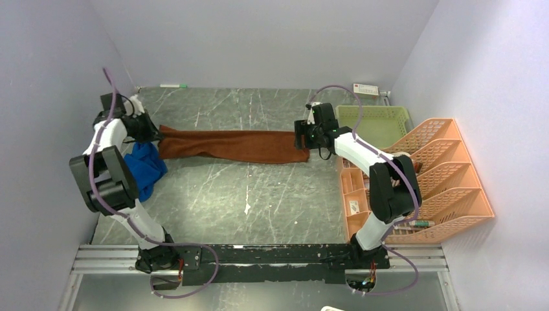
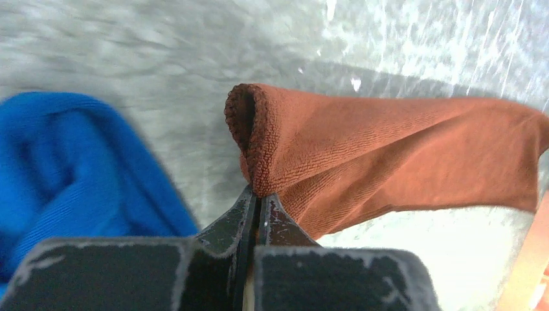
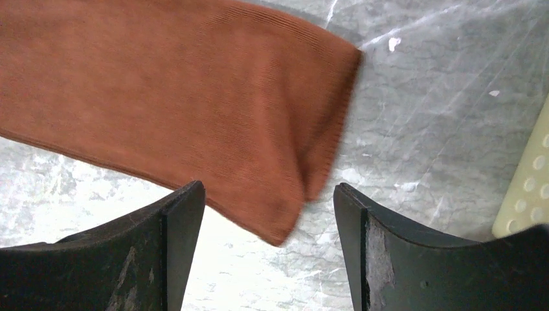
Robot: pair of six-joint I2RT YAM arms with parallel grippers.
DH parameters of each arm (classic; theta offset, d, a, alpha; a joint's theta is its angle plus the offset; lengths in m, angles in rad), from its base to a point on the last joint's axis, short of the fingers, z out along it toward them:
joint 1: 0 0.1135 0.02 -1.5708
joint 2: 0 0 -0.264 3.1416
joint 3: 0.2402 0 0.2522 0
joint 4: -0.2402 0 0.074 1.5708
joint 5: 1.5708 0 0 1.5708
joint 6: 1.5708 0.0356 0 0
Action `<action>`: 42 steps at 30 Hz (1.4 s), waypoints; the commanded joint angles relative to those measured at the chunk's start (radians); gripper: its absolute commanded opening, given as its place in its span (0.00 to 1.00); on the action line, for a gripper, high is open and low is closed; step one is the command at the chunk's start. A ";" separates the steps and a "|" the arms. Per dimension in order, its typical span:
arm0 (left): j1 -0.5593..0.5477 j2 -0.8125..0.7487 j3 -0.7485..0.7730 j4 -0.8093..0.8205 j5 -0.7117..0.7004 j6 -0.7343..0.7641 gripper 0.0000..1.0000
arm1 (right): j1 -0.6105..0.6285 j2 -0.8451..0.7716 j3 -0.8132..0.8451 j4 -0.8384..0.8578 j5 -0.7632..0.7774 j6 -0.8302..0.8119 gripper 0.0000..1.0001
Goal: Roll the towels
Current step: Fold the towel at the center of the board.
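**A:** What is lying where?

**B:** On the grey marbled table (image 1: 246,201), the rust-brown terry towel (image 1: 233,145) is stretching in a long band across the far half, from left to right. The royal blue terry towel (image 1: 147,170) is sitting crumpled at the left, just nearer than the brown one's left end.

**A:** And the grippers?

**B:** The left gripper (image 2: 257,197) is pinching the brown towel's left hem, with its jaws pressed together on it. The right gripper (image 3: 267,191) is hovering over the right end with its jaws spread, holding nothing.

**A:** Which step is this?

**B:** I'm reading it as straightening the brown towel before rolling. Next, the right jaws are going to need to drop onto that corner and close.
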 commanded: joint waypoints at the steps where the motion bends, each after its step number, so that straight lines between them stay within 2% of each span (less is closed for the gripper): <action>1: 0.089 -0.079 0.070 -0.029 -0.086 0.009 0.07 | 0.013 0.013 -0.006 -0.005 0.023 -0.013 0.73; 7: 0.093 -0.037 0.209 -0.093 -0.241 0.063 0.07 | 0.023 0.022 0.008 -0.034 0.043 -0.029 0.73; 14: 0.055 -0.007 0.311 -0.130 -0.245 0.087 0.07 | 0.029 0.028 0.005 -0.033 0.034 -0.029 0.73; 16: -0.012 -0.013 0.325 -0.144 -0.288 0.100 0.07 | 0.033 0.033 0.007 -0.032 0.030 -0.029 0.73; 19: -0.157 0.007 0.370 -0.187 -0.441 0.118 0.07 | 0.040 0.037 0.014 -0.036 0.024 -0.028 0.73; 24: -0.350 0.125 0.528 -0.316 -0.613 0.106 0.07 | 0.048 0.022 0.015 -0.048 0.023 -0.029 0.73; 28: -0.480 0.219 0.648 -0.404 -0.689 0.056 0.07 | 0.047 -0.013 -0.009 -0.046 0.031 -0.023 0.74; 34: -0.686 0.309 0.721 -0.437 -0.682 -0.034 0.07 | 0.027 -0.066 -0.062 -0.031 0.089 0.012 0.75; 39: -0.779 0.378 0.747 -0.409 -0.591 -0.149 0.07 | -0.027 -0.141 -0.119 0.002 0.101 0.040 0.76; 42: -0.827 0.447 0.816 -0.413 -0.530 -0.202 0.07 | -0.043 -0.178 -0.121 0.003 0.109 0.040 0.76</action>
